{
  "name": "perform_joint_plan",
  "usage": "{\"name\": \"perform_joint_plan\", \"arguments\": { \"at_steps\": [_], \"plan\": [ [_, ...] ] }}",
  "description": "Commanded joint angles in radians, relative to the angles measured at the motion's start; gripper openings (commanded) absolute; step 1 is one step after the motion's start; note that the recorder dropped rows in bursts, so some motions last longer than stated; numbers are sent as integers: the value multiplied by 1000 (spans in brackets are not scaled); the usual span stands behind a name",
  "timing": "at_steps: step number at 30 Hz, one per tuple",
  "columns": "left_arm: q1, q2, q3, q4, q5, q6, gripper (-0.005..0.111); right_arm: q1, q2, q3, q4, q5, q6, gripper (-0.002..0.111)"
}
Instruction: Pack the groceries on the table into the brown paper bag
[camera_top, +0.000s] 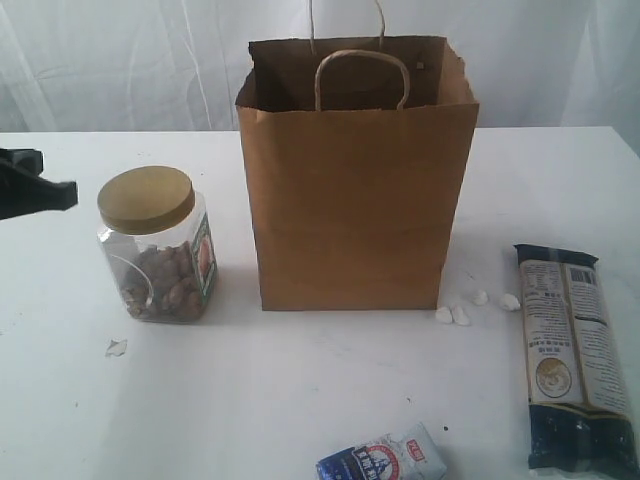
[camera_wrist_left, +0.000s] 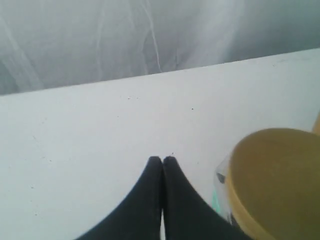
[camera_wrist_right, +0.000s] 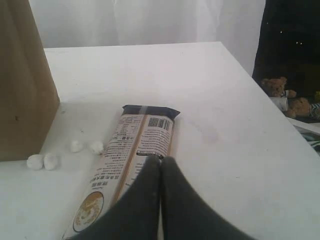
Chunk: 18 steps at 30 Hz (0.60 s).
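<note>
The brown paper bag (camera_top: 350, 200) stands upright and open at mid-table, its side also showing (camera_wrist_right: 22, 80). Left of it stands the clear jar with tan lid (camera_top: 155, 245), its lid close beside my left gripper (camera_wrist_left: 162, 160), which is shut and empty above the table. That left gripper (camera_top: 60, 192) shows dark at the left edge of the exterior view. The long dark packet (camera_top: 575, 355) lies flat at the right, and my shut, empty right gripper (camera_wrist_right: 160, 160) points toward the packet (camera_wrist_right: 135, 150) from short of it. A small blue-white packet (camera_top: 385, 460) lies at the front edge. Can, pouch and bottle are out of view.
Several tiny white pebble-like bits (camera_top: 465, 308) lie at the bag's right foot, also seen near the packet (camera_wrist_right: 60, 154). A small clear scrap (camera_top: 116, 347) lies before the jar. The white table's right edge (camera_wrist_right: 240, 65) drops off near toys (camera_wrist_right: 287, 97).
</note>
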Motion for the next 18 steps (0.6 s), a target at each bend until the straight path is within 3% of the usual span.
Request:
{"name": "perform_joint_plan", "arguments": {
  "at_steps": [1, 5, 9, 13, 18],
  "plan": [
    [135, 138, -143, 442, -62, -516, 0, -9, 2, 1, -5, -1, -5, 0],
    [267, 255, -287, 670, -81, -706, 0, -9, 2, 1, -5, -1, -5, 0],
    [357, 476, -464, 1106, -321, -1162, 0, -9, 2, 1, -5, -1, -5, 0],
    [363, 674, -634, 1473, -486, -1445, 0, -9, 2, 1, -5, -1, -5, 0],
    [355, 753, -705, 1530, -544, -1477, 0, -9, 2, 1, -5, -1, -5, 0]
  ]
}}
